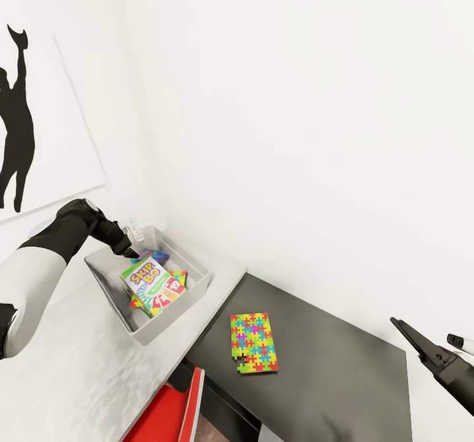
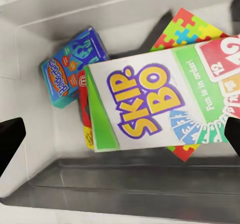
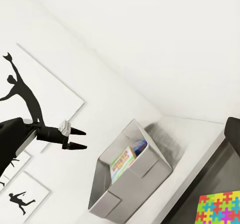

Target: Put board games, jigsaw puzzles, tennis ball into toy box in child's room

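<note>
Left hand (image 1: pixel 133 252), fingers apart and empty, hovers over the toy box (image 1: pixel 197 291); directly beneath it lies the SKIP-BO game (image 2: pixel 160 101). Deposit step apparently complete. Next: fetch the jigsaw puzzle (image 1: pixel 253 342) on the worktop (image 1: pixel 329 376), nearer the right hand (image 1: pixel 421 346), whose finger state is unclear.

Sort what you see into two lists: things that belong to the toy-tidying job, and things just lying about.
Job: toy box; SKIP-BO game, blue game and a puzzle inside it; second puzzle on the table; left gripper, open.

Lying about: wall pictures; red item.
</note>
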### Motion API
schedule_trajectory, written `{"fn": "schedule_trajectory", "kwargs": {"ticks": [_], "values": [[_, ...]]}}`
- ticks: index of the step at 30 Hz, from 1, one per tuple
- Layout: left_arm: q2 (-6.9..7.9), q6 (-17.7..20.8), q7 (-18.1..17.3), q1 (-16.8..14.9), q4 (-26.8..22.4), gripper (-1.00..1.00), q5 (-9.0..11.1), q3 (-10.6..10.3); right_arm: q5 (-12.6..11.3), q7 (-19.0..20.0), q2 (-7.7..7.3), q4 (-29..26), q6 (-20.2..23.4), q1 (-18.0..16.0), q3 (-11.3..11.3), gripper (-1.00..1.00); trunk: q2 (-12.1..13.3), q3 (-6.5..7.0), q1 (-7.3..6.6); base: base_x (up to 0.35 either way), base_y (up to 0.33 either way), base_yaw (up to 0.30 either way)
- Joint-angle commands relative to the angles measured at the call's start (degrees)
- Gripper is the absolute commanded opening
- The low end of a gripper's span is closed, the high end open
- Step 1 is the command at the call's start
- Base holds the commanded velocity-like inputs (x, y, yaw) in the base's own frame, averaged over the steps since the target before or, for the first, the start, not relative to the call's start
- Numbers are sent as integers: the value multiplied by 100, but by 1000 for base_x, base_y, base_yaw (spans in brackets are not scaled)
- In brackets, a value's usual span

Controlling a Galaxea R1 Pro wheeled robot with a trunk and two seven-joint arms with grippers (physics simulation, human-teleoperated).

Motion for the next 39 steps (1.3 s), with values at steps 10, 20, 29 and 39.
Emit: {"fn": "schedule_trajectory", "kwargs": {"ticks": [10,20,29,39], "values": [[145,62,-94,-14,-58,100,45,15,-28,-7,6,-3,20,0,-6,100,-11,-11,4,0,0,0],[261,747,-1360,-56,-864,100,31,1834,-33,-3,2,-3,30,-2,-8,100,-11,-11,4,0,0,0],[580,1860,-2261,-5,-1130,100,16,2595,-36,20,-2,-3,57,0,-30,100,-11,-11,4,0,0,0],[816,2336,-2558,119,-1131,100,34,2664,-36,23,5,-3,60,1,-40,100,-11,-11,4,0,0,0]]}}
